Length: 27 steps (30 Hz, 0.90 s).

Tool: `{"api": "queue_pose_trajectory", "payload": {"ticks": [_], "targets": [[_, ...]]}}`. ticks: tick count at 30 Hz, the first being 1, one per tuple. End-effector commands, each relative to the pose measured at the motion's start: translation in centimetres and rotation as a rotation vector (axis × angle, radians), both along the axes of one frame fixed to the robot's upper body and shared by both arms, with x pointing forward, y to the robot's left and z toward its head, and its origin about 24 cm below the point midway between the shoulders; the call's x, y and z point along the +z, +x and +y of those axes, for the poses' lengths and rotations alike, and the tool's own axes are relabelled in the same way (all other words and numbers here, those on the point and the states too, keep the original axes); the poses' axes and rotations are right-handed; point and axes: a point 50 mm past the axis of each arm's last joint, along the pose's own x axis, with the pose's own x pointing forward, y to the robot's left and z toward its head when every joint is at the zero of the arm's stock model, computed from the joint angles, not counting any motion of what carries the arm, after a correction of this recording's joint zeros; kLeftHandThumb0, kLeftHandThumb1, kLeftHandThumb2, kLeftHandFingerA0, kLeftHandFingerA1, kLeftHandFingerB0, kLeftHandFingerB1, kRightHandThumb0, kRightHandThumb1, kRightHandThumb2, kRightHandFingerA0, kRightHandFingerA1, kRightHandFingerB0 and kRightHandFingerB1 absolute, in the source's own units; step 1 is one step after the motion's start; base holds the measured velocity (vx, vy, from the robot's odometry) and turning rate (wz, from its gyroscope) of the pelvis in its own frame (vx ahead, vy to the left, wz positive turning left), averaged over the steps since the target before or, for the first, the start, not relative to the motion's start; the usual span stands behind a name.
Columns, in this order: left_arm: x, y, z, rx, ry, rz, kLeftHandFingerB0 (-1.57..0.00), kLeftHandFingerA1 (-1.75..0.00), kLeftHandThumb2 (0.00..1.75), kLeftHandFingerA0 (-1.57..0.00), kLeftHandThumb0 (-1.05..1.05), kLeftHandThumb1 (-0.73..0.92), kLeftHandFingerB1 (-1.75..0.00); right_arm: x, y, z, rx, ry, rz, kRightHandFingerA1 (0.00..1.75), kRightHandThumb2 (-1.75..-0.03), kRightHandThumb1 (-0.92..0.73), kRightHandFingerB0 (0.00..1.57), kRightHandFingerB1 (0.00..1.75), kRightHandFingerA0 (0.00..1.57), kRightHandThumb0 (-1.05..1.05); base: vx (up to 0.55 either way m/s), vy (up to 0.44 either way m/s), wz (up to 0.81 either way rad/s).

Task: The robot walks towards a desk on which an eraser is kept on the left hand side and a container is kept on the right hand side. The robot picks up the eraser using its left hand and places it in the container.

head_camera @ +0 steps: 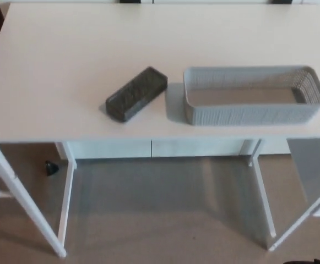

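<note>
A dark grey eraser (pixel 136 94) lies at an angle on the white desk (pixel 66 60), left of centre. Just to its right stands a light grey mesh container (pixel 251 102), long and rectangular, with nothing visible inside. A small gap separates the two. Neither of my hands shows in the head view.
The desk's front edge (pixel 148 136) runs across the picture, with white legs (pixel 25 203) at left and right. A white cabinet (pixel 154 148) stands behind, under the desk. A small black object (pixel 51 168) lies on the beige floor at left.
</note>
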Motion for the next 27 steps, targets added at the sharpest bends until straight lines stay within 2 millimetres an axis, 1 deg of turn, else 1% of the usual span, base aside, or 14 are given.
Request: {"api": "queue_pose_trajectory", "payload": {"ticks": [1, 7, 9, 11, 12, 15, 17, 19, 27], "targets": [[0.04, -0.58, -0.10, -0.086, 0.065, 0.009, -0.31, -0.35, 0.58, -0.44, -0.43, 0.60, -0.31, -0.04, -0.43, -0.35, -0.012, -0.003, 0.004, 0.59, -0.52, -0.40, 0.54, 0.54, 0.72, -0.02, 0.17, 0.041, 0.10], [-0.21, -1.23, -0.12, -0.195, 0.117, 0.050, -0.31, -0.35, 0.58, -0.48, -0.49, 0.60, -0.31, -0.22, -0.86, -0.13, -0.004, 0.005, 0.014, 0.60, -0.52, -0.40, 0.53, 0.54, 0.72, 0.01, 0.20, -0.120, 0.11], [-0.35, -1.31, -0.08, -0.211, 0.128, 0.050, -0.33, -0.36, 0.58, -0.51, -0.50, 0.58, -0.31, -0.23, -0.94, -0.10, 0.000, 0.007, 0.017, 0.60, -0.52, -0.40, 0.53, 0.54, 0.72, 0.01, 0.25, -0.232, -0.21], [-0.35, -1.32, -0.14, -0.225, 0.134, 0.050, -0.33, -0.36, 0.58, -0.51, -0.50, 0.58, -0.31, -0.36, -0.98, -0.17, -0.005, 0.015, 0.024, 0.60, -0.52, -0.40, 0.53, 0.54, 0.71, 0.02, 0.24, -0.215, 0.23], [-0.29, -1.29, -0.23, -0.230, 0.134, 0.050, -0.34, -0.36, 0.58, -0.52, -0.50, 0.58, -0.32, -0.43, -0.98, -0.25, -0.002, 0.008, 0.029, 0.59, -0.52, -0.39, 0.54, 0.53, 0.72, -0.01, 0.09, -0.139, -0.10], [-0.19, -1.23, -0.32, -0.243, 0.138, 0.046, -0.33, -0.36, 0.58, -0.51, -0.51, 0.59, -0.31, -0.49, -0.97, -0.29, 0.003, 0.010, 0.024, 0.60, -0.52, -0.39, 0.54, 0.54, 0.73, 0.00, 0.10, -0.052, -0.04], [-0.25, -1.17, -0.32, -0.245, 0.137, 0.047, -0.34, -0.36, 0.58, -0.52, -0.50, 0.58, -0.32, -0.42, -1.01, -0.26, 0.002, -0.001, 0.027, 0.59, -0.51, -0.39, 0.56, 0.54, 0.74, 0.00, 0.09, 0.050, -0.12], [-0.27, -1.13, -0.26, -0.252, 0.141, 0.047, -0.34, -0.36, 0.58, -0.53, -0.50, 0.58, -0.32, -0.34, -1.01, -0.22, 0.004, 0.006, 0.023, 0.60, -0.52, -0.39, 0.55, 0.54, 0.75, 0.00, 0.07, 0.129, -0.14], [-0.26, -0.79, -0.22, -0.268, 0.154, 0.045, -0.35, -0.36, 0.58, -0.52, -0.49, 0.58, -0.32, -0.33, -0.75, -0.18, 0.012, 0.008, 0.028, 0.60, -0.52, -0.40, 0.54, 0.54, 0.75, 0.02, 0.04, 0.220, -0.07]]}}
